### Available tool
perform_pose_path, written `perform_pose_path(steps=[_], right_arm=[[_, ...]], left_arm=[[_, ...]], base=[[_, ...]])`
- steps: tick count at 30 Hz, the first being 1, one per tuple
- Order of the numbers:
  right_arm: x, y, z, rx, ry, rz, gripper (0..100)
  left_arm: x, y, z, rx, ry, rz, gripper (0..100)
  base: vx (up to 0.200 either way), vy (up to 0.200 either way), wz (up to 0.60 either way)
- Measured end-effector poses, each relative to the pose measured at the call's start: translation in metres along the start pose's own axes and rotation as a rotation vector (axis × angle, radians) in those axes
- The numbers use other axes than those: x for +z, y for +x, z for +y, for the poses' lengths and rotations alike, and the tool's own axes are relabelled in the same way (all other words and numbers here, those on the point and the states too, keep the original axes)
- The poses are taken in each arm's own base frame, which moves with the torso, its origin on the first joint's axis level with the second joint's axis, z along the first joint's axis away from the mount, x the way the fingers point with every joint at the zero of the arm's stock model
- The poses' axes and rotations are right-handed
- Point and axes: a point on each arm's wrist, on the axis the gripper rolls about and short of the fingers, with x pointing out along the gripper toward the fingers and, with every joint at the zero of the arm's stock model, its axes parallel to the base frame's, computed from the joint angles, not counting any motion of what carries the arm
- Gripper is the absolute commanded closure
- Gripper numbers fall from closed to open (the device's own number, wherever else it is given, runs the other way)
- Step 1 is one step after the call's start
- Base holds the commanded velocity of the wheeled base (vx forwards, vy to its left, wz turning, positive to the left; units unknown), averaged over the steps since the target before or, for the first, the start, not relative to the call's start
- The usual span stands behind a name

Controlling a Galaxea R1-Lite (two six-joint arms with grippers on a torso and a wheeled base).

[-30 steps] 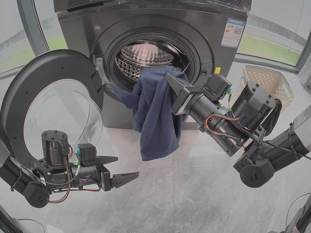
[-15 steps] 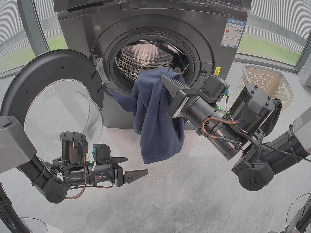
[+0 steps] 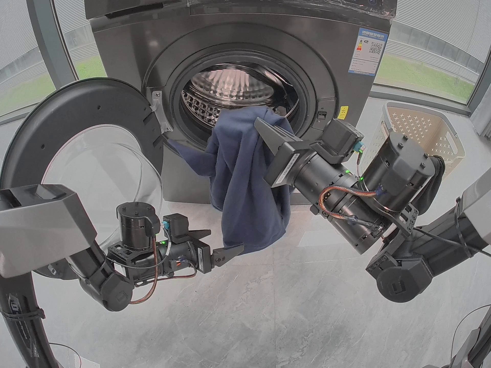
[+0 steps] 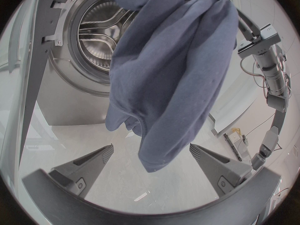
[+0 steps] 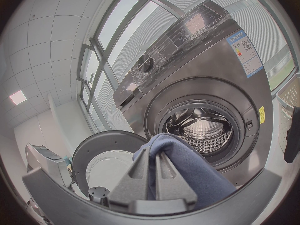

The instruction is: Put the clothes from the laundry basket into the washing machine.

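— How does the garment look?
— I see a navy garment (image 3: 248, 190), limp and creased, hanging before the washing machine (image 3: 327, 62) opening.
— Grippers?
— My right gripper (image 3: 263, 126) pinches its top fold. My left gripper (image 4: 150, 147) gapes wide at the hem; contact unclear.

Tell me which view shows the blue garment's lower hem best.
The left wrist view: the blue garment hangs close, its hem right before the open fingers of the left gripper. The head view shows the hem smaller, beside that gripper. The right wrist view shows the top fold, pinched in the right gripper.
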Motion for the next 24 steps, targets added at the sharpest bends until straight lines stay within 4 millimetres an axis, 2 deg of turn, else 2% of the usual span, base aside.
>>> perform_pose_path(steps=[9,20,21,24], right_arm=[[0.0,0.0,0.0,0.001,0.0,-0.002,100],[0.0,0.0,0.0,0.0,0.0,0.0,100],[0.0,0.0,0.0,0.0,0.001,0.001,100],[-0.001,-0.001,0.0,-0.003,0.0,0.004,100]], left_arm=[[-0.002,0.019,0.002,-0.013,0.004,-0.017,0],[-0.002,0.037,-0.01,-0.065,0.007,-0.047,0],[-0.003,0.038,-0.01,-0.067,0.008,-0.048,100],[-0.003,0.04,-0.013,-0.077,0.006,-0.055,100]], base=[[0.0,0.0,0.0],[0.0,0.0,0.0],[0.0,0.0,0.0],[0.0,0.0,0.0]])
